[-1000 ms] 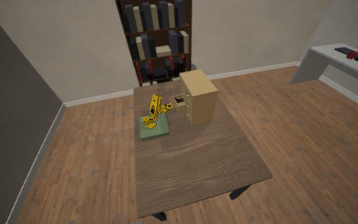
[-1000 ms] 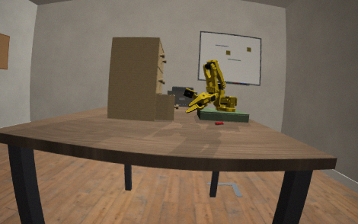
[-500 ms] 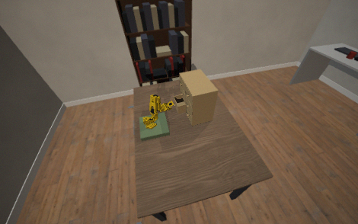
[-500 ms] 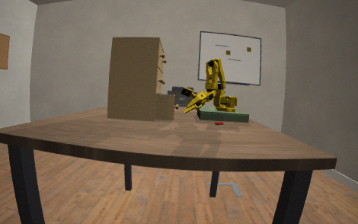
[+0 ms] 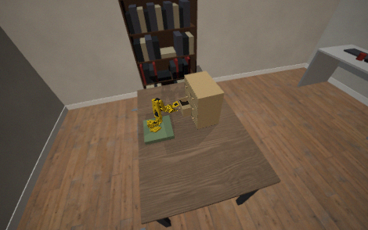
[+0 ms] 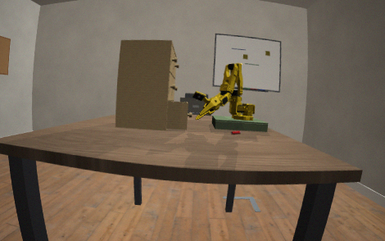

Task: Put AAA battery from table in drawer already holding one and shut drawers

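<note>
A tan drawer cabinet [image 5: 203, 99] stands on the wooden table, and it also shows in the exterior view [image 6: 145, 84]. One low drawer [image 6: 177, 115] is pulled out toward the arm, while the others look closed with small knobs. My yellow arm stands on a green base [image 6: 239, 123]. My gripper [image 6: 199, 116] points down just in front of the open drawer's face, with the fingers spread wide apart and nothing between them. It also shows in the top view [image 5: 179, 105]. A small red battery [image 6: 235, 132] lies on the table beside the green base. The drawer's contents are hidden.
A bookshelf [image 5: 160, 39] stands behind the table. A white desk [image 5: 340, 59] is at the far right. A whiteboard [image 6: 246, 62] hangs on the wall behind the arm.
</note>
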